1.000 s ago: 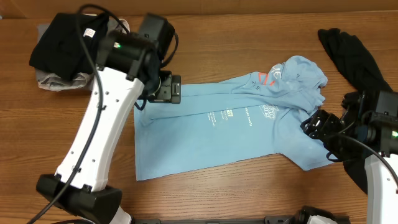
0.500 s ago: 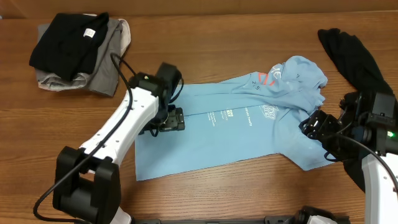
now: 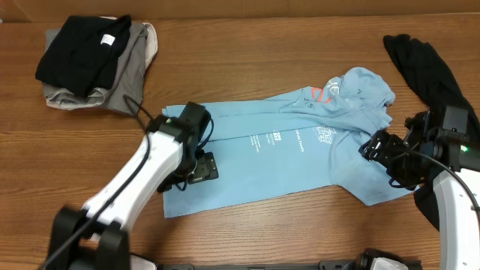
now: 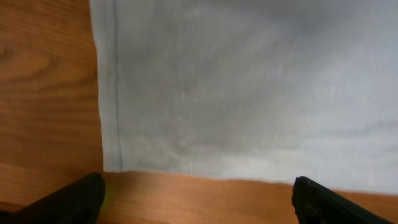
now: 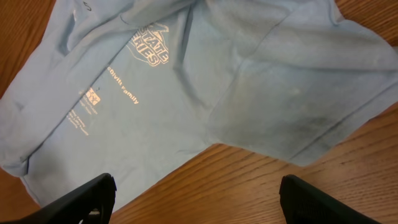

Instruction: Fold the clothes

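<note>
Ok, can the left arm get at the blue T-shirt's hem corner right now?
Probably yes. The left gripper hangs open just above the T-shirt, at its hem corner. The corner lies flat on the table, and nothing covers it or stands between it and the gripper.

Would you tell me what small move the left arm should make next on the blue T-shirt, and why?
Probably lower the left gripper onto the hem corner of the light blue T-shirt and close. Its jaws stand open close by that corner, the shirt lies spread on the table, and nothing is held yet, so a fold needs a grip first.
</note>
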Robot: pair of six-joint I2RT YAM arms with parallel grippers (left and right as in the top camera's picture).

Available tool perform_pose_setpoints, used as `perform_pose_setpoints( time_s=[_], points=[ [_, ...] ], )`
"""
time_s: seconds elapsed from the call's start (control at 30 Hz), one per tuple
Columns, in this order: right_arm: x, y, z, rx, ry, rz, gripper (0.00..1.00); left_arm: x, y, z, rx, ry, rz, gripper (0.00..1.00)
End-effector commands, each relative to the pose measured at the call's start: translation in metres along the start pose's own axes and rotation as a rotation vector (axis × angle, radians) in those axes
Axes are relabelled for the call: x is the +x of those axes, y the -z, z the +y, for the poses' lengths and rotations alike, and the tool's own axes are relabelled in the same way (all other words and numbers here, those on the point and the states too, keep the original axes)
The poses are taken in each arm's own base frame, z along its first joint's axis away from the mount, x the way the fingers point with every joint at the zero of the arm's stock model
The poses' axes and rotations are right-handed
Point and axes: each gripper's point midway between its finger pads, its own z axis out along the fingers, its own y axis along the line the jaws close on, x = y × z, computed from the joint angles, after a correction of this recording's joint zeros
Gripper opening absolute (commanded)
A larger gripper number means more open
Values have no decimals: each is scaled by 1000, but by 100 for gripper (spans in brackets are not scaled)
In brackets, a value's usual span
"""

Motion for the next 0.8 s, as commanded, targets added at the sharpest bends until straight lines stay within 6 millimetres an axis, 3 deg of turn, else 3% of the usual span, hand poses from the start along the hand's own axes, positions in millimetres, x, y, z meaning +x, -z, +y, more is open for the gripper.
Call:
perform_pose_setpoints(
  time_s=[0.0, 0.13, 0.53, 0.67, 0.77],
  points=[
    [-3, -8, -3, 14, 9, 13, 88, 30, 1, 11, 53, 100, 11, 97],
    [-6, -15, -5, 19, 11, 29, 88, 47, -14, 26, 38, 214, 18, 95],
    [-6, -19, -6, 24, 15, 44, 88, 69, -55, 53, -55, 423, 42, 74],
    [-6, -19, -6, 24, 15, 44, 88, 80, -65, 66, -106, 525, 52, 73],
    [-6, -19, -6, 24, 15, 44, 88, 74, -70, 69, -112, 541, 6, 73]
  ],
)
